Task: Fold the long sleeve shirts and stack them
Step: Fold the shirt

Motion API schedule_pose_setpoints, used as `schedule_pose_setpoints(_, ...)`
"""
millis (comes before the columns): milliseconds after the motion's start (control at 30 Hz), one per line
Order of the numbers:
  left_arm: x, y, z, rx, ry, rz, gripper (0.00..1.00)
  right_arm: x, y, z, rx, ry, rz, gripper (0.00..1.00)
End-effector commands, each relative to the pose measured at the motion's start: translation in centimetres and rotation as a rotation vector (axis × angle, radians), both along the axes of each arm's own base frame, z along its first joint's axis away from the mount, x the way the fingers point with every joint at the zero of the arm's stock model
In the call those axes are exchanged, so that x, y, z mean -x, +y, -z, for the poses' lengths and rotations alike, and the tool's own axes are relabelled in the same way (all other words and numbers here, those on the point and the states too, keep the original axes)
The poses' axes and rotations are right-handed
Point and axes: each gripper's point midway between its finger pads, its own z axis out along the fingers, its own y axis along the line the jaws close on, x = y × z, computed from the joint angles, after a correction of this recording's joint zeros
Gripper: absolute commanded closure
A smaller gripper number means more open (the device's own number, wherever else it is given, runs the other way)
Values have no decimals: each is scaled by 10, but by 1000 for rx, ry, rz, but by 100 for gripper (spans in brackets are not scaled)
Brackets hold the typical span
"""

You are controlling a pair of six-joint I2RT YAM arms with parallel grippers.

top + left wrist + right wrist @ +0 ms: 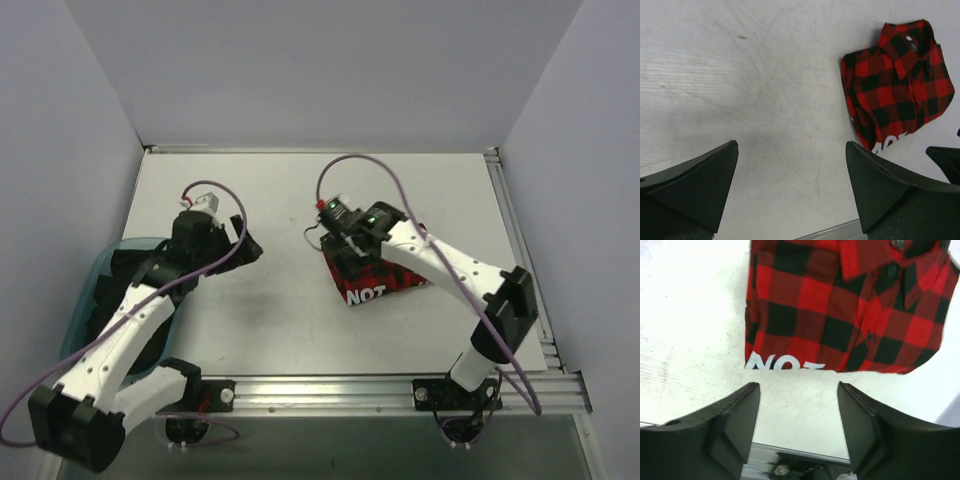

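One long sleeve shirt (398,279), red-and-black check, lies folded into a small rectangle on the white table, right of centre, with white letters along its near edge. My right gripper (345,252) hovers over the shirt's far left part. In the right wrist view the gripper (799,390) is open with only bare table between its fingers, and the shirt (840,315) lies flat just beyond the tips, collar and buttons up. My left gripper (240,248) hangs over bare table to the left. It (791,150) is open wide and empty, with the shirt (900,85) off to its upper right.
A teal bin (100,270) sits at the table's left edge, partly under the left arm. Aluminium rails run along the near edge (330,385) and the right side (515,230). Grey walls close in the back and both sides.
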Motion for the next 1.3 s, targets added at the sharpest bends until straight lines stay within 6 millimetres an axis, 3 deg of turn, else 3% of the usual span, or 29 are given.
schedule_pose_setpoints(0, -6, -46, 0, 142, 45, 67, 2, 14, -8, 3, -254, 54, 124, 42)
schedule_pose_setpoints(67, -12, -77, 7, 164, 69, 113, 3, 19, -4, 6, -364, 78, 138, 47)
schedule_pose_setpoints(100, -18, -87, 22, 159, 114, 110, 2, 17, 1, 6, -430, 48, 147, 50)
schedule_pose_setpoints(133, -25, -102, 16, 174, 98, 132, 3, 21, 5, 8, -467, 61, 144, 53)
schedule_pose_setpoints(200, -37, -119, 35, 171, 153, 138, 3, 18, 14, 3, -545, 33, 152, 61)
schedule_pose_setpoints(233, -43, -130, 36, 181, 147, 149, 3, 20, 12, 12, -549, 38, 164, 62)
schedule_pose_setpoints(267, -50, -144, 29, 194, 129, 171, 3, 14, 19, 9, -593, 13, 161, 62)
schedule_pose_setpoints(300, -55, -153, 46, 180, 166, 177, 3, 13, 20, 11, -612, 8, 166, 62)
schedule_pose_setpoints(333, -60, -162, 48, 183, 162, 186, 3, 13, 20, 16, -617, 14, 166, 62)
schedule_pose_setpoints(367, -67, -175, 39, 192, 144, 202, 3, 11, 24, 18, -633, 17, 163, 61)
schedule_pose_setpoints(400, -73, -181, 56, 175, 174, 200, 3, 8, 23, 20, -638, 19, 173, 61)
schedule_pose_setpoints(467, -84, -193, 56, 177, 169, 205, 3, 3, 28, 32, -647, 38, 175, 61)
schedule_pose_setpoints(500, -86, -198, 69, 168, 193, 207, 3, 2, 29, 35, -652, 48, 179, 61)
schedule_pose_setpoints(700, -92, -217, 99, 143, 237, 227, 2, -8, 31, 65, -604, 58, 184, 61)
schedule_pose_setpoints(833, -89, -216, 120, 114, 271, 220, 5, -11, 24, 83, -557, 54, 204, 62)
schedule_pose_setpoints(933, -83, -214, 136, 95, 301, 213, 11, -9, 18, 94, -528, 56, 214, 64)
schedule_pose_setpoints(1267, -71, -209, 169, 89, 358, 187, 44, 21, 6, 126, -500, 138, 203, 90)
